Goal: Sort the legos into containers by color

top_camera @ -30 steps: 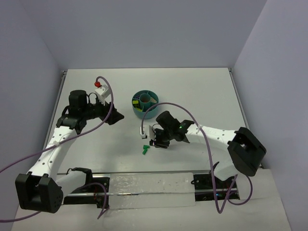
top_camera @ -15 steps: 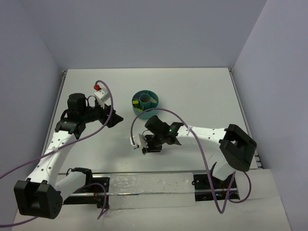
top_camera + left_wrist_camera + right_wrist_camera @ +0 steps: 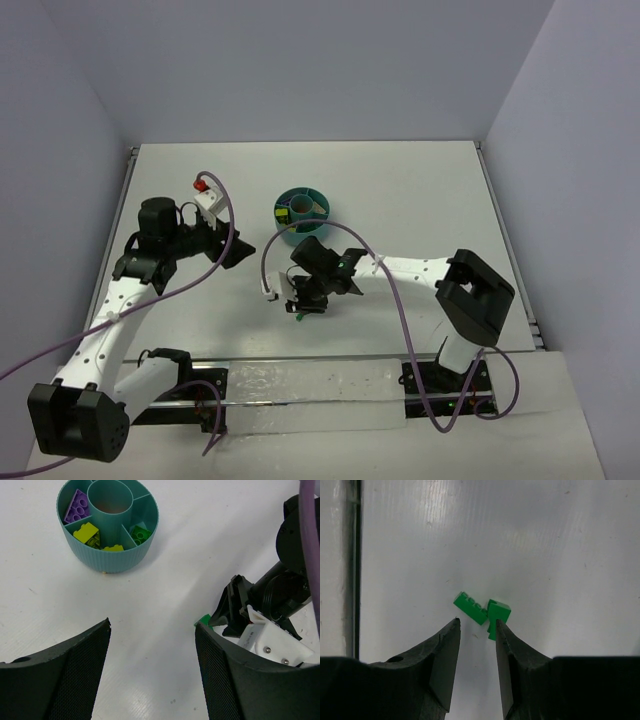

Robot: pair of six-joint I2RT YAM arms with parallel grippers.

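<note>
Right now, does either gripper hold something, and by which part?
Nothing is held. The left gripper is open and empty; the right gripper is open too, and the green brick lies free just beyond its tips.

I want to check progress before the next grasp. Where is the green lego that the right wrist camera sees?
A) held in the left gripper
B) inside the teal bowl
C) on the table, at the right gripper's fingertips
C: in the right wrist view the green lego lies on the white table at the tips of the right gripper, whose jaws stand apart.
</note>
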